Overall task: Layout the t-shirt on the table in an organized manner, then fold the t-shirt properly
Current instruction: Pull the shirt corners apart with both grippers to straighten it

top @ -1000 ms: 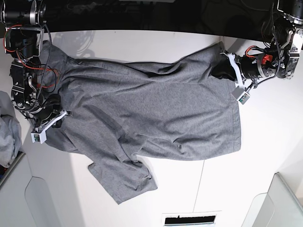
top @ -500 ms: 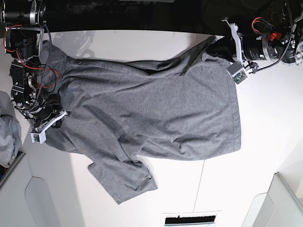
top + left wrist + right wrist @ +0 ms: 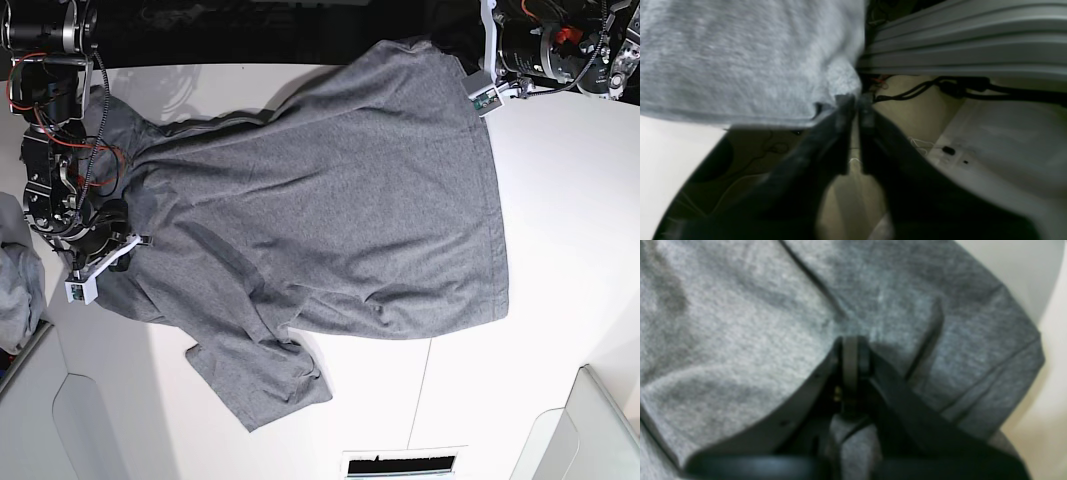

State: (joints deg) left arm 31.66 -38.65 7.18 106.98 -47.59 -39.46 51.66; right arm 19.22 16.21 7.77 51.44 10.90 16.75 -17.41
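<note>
T-shirt (image 3: 330, 220) lies spread over the white table (image 3: 560, 230), grey, with one sleeve pointing to the near edge beside the dark seam line (image 3: 420, 385). Compared with a second ago, its far right corner is pulled up and back: then this corner was already near the top of the right side, only slightly lower, now it reaches the far edge of the table, and the body looks wider and flatter there. The left gripper (image 3: 857, 100) has moved with it towards the far edge of the table. Its jaws stand a narrow slit apart, and the hem of the shirt ends just at the tips; whether cloth is pinched there I cannot tell, the view is blurred. The right gripper (image 3: 850, 350) has not moved and stays at the left edge, its jaws pressed together with a fold of the shirt between them. The base view cuts off both arms at the picture border. A paler bundle of cloth (image 3: 18, 295) shows only partly at the left. The right side and the near right part of the table are bare.
</note>
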